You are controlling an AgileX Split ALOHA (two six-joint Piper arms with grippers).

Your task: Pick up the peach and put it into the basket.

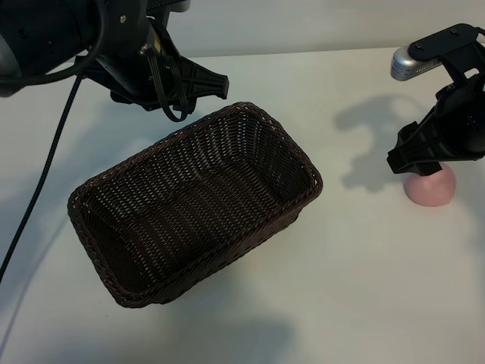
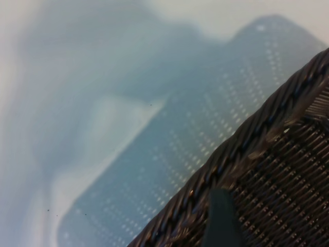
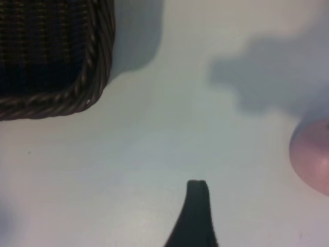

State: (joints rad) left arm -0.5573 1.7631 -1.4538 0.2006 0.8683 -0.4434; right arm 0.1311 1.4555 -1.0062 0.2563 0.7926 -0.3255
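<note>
The basket (image 1: 193, 205) sits on the white table (image 1: 341, 288) a little toward 9 o'clock of the exterior view's centre, its long axis running from about 8 o'clock to 2 o'clock. It is upright and nothing lies inside it.

The peach (image 1: 430, 184) rests on the table out at 3 o'clock, well apart from the basket. Only its lower, rounded pink part shows in the exterior view, because the right end effector (image 1: 421, 164) hangs in front of it, tilted steeply downward, and covers its top. From this angle it cannot be told whether the fingers touch the fruit. In the right wrist view 1 dark fingertip (image 3: 197, 191) stands over bare table with the peach (image 3: 312, 155) off to the side and clear of it, so the jaws stand wide and hold nothing. A corner of the basket (image 3: 92, 77) shows farther off in that same view.

The left end effector (image 1: 203, 85) hovers at 11 o'clock, just beyond the basket's far long rim, also pitched steeply down. Its jaws stand spread and empty. In the left wrist view 1 fingertip (image 2: 221, 216) lies in front of the braided rim (image 2: 247, 144) of the basket.
</note>
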